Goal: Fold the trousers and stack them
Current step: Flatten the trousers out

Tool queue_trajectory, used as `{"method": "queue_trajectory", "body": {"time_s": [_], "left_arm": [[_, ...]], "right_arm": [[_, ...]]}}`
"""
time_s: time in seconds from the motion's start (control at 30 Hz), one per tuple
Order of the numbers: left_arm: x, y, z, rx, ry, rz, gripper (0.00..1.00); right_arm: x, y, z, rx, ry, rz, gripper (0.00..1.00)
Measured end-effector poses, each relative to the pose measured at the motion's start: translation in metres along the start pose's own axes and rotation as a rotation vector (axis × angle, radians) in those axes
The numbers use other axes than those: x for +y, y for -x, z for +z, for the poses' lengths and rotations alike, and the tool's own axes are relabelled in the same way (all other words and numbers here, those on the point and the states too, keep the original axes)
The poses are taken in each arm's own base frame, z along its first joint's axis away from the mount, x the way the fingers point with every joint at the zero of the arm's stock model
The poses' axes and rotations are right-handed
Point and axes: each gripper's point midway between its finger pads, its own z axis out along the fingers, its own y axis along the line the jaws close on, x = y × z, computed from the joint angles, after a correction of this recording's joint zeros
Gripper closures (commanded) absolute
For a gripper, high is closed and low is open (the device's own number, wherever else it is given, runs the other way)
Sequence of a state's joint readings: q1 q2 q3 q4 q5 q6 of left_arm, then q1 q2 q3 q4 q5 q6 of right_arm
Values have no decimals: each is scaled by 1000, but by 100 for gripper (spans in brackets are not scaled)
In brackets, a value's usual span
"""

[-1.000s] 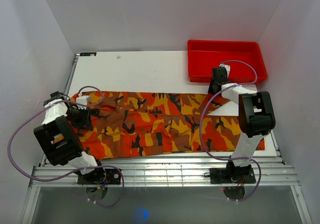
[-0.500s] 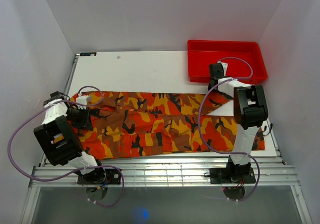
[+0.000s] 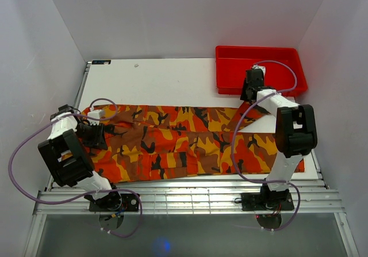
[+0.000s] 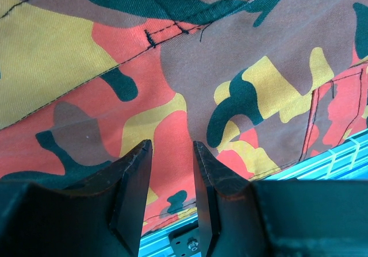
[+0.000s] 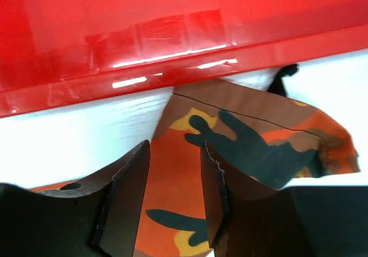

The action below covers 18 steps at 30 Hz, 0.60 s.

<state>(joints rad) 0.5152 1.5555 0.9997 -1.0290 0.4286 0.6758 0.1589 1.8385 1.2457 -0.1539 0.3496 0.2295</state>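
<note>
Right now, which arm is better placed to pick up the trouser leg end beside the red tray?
The right. The right fingers, open, hang over that end of the trousers, next to the red tray; the left fingers are over the opposite end.

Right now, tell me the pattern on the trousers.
The trousers are camouflage: orange, red, yellow, brown and dark patches. Left wrist view shows it best.

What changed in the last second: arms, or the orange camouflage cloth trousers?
The right gripper edged farther from its base, toward the red plastic tray, above the trouser hem. Nothing was taken hold of or let go. The orange camouflage cloth trousers stayed flat, and the left gripper stayed at their left end.
</note>
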Motion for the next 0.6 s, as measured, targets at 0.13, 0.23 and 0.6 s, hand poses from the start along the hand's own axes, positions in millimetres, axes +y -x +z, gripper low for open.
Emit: {"method": "queue_trajectory", "body": {"time_s": [0.13, 0.23, 0.6], "left_arm": [[-1, -1, 0, 4, -5, -6, 54], [-2, -2, 0, 8, -8, -8, 54], [0, 2, -2, 7, -7, -8, 54]], "right_arm": [[11, -5, 13, 29, 4, -16, 49], [19, -15, 33, 81, -14, -39, 49], [14, -27, 47, 128, -74, -61, 83]]}}
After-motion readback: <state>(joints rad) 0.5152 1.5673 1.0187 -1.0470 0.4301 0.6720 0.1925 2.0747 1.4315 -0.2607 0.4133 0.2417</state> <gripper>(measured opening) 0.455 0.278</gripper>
